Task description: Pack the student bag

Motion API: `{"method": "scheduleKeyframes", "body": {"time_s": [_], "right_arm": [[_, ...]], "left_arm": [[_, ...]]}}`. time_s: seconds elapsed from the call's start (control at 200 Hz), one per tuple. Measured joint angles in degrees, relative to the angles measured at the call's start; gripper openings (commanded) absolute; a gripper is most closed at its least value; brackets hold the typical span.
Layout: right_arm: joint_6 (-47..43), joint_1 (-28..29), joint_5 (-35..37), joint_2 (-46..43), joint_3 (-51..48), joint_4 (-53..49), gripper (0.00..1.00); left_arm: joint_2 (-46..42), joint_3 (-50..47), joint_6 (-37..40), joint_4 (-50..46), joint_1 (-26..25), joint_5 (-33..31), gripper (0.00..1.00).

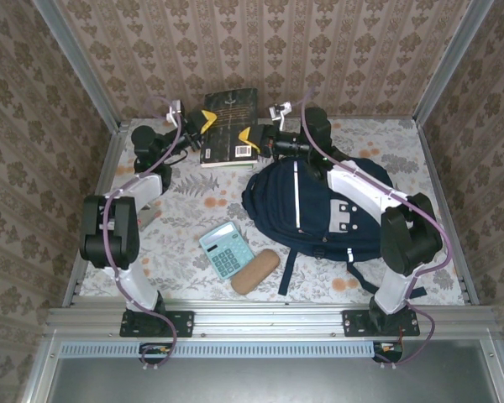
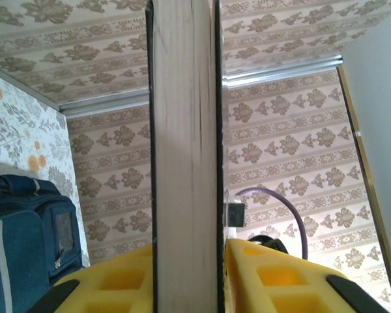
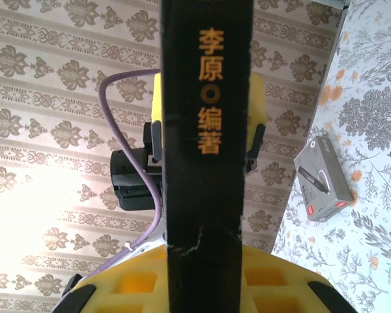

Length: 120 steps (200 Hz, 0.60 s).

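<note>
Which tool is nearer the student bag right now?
Right. The right tool clamps the book's right edge, just beyond the student bag's far end; the left tool clamps the book's left edge, farther off.

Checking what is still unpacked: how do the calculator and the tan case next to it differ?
The calculator is teal, flat and square-cornered, with a screen and keys; the tan case is plain, with rounded ends. The calculator is wider, the tan case slimmer. Both lie side by side on the table, outside the student bag.
</note>
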Motion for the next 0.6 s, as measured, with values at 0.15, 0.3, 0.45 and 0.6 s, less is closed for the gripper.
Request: {"method": "scheduleKeyframes", "body": {"time_s": [0.15,0.3,0.45,0.6], "right_arm": [[-0.9,-0.7,-1.7,0.0,0.0,-0.5,0.0],[-2.9,-0.9,-2.6,0.0,0.1,-2.2,0.45],[-11.4,-1.6,-0.4,-0.3,1.5,-13.2,0.61],[-23.5,-2.0,8.6,-3.2,2.3,-30.2,0.6]], "left_arm": [[-1.2,-0.4,0.8,-0.5,-0.1,0.5,0.0],[-2.2,-0.9,1.9,-1.7,-0.3,0.3,0.0],[-4.6,-1.8,5.6,-6.3,0.2,2.6,0.0],[-7.1,-2.9,11.1,-12.9,3.0,3.5,0.0]]}}
